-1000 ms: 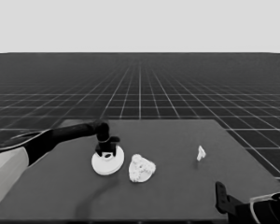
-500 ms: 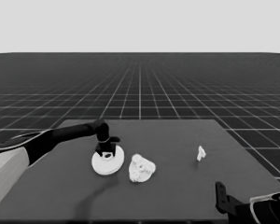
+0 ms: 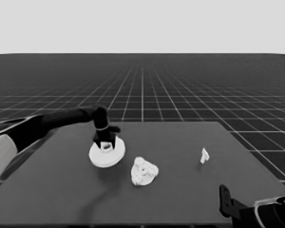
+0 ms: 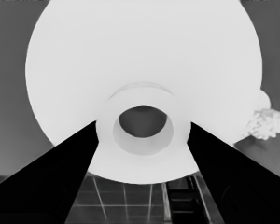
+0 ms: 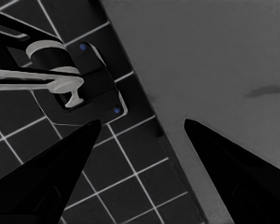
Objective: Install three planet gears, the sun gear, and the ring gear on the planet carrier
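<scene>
So on the left, the left arm (image 3: 47, 124) comes in from the edge and reaches over the table (image 3: 180, 190), with the left gripper (image 3: 106, 142) pointing down at the hub of the larger round part (image 3: 106, 156). That part looks lifted a bit off the table, with a shadow showing below it. In the left wrist view the two fingers (image 4: 60, 172) sit on either side of the raised hub with its dark hole, tight against it, so the gripper is clamped on the larger round part (image 4: 144, 70), which fills most of that picture.

Just to the right of it, and a little nearer the camera, there's a lumpy white cluster: the smaller round part (image 3: 144, 171) with gears on top of it. I can't count the gears from here. The same cluster (image 4: 266, 123) peeks out past the rim of the big disc in the left wrist view. The two round parts are close together but not touching.

Further right, well apart from both, the thin white piece (image 3: 204, 155) stands alone on the table.

Over at the lower right corner the right gripper (image 3: 228, 204) is parked; its wrist view shows the fingers (image 5: 46, 177) spread wide with nothing between them, over the table's edge and the floor grid.
</scene>
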Robot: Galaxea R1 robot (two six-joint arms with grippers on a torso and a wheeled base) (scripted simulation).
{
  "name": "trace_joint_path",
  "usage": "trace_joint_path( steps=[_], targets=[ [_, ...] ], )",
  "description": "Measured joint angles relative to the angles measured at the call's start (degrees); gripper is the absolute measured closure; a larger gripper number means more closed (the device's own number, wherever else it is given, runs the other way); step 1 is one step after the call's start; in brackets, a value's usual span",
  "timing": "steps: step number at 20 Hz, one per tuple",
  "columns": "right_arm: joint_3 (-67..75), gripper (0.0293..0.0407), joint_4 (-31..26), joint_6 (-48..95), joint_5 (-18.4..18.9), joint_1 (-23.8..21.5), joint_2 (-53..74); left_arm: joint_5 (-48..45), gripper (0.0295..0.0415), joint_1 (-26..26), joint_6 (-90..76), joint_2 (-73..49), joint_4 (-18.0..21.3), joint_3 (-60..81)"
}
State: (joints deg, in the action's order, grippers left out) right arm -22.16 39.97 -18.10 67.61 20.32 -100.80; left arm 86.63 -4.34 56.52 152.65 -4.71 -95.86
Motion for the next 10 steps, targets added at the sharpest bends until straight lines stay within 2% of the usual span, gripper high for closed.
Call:
trace_joint_path(
  steps=[2, 3, 5, 10],
  targets=[
    [0.0, 0.0315, 0.0, 0.0, 0.0, 0.0, 0.0, 0.05, 0.0362, -0.08, -0.01, 0.01, 0.09, -0.02],
    [0.0, 0.0315, 0.0, 0.0, 0.0, 0.0, 0.0, 0.61, 0.0362, 0.85, 12.09, 4.52, -1.62, 4.65],
    [0.0, 0.0315, 0.0, 0.0, 0.0, 0.0, 0.0, 1.33, 0.0362, 2.19, 20.43, 16.6, -2.95, 3.61],
    [0.0, 0.0315, 0.0, 0.0, 0.0, 0.0, 0.0, 1.62, 0.0362, 2.75, 22.01, 23.11, -3.54, -1.06]
  ],
)
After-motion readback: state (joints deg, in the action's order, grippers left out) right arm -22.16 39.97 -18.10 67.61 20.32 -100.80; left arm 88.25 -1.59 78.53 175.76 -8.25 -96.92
